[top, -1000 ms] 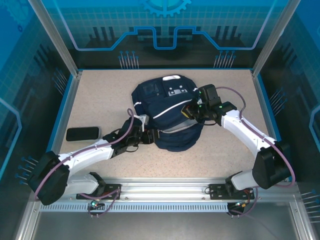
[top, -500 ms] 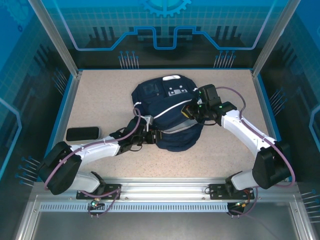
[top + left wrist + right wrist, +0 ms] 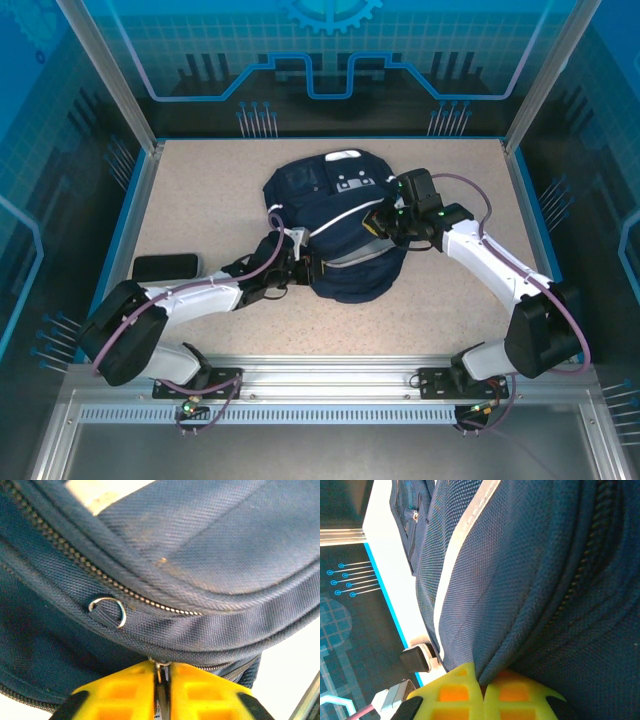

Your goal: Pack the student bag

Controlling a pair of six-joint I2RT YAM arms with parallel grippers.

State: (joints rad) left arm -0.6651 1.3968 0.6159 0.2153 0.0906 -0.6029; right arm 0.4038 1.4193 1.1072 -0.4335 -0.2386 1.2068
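student bag (image 3: 335,235) | left fingers (image 3: 120,692) pinch zipper pull (image 3: 159,665) | right fingers (image 3: 454,692) pinch fabric

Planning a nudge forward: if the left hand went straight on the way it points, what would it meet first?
The student bag: its navy fabric lies directly ahead of the left hand, whose tips pinch a small metal zipper pull there, seemingly. No free way forward.

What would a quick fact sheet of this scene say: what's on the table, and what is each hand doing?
Main item: navy student bag, lying mid-table
Left hand: shut, pinching a small metal zip pull at the bag's near-left edge
Right hand: shut on a fold of the bag's fabric, right side
Also present: flat black object, left of the bag
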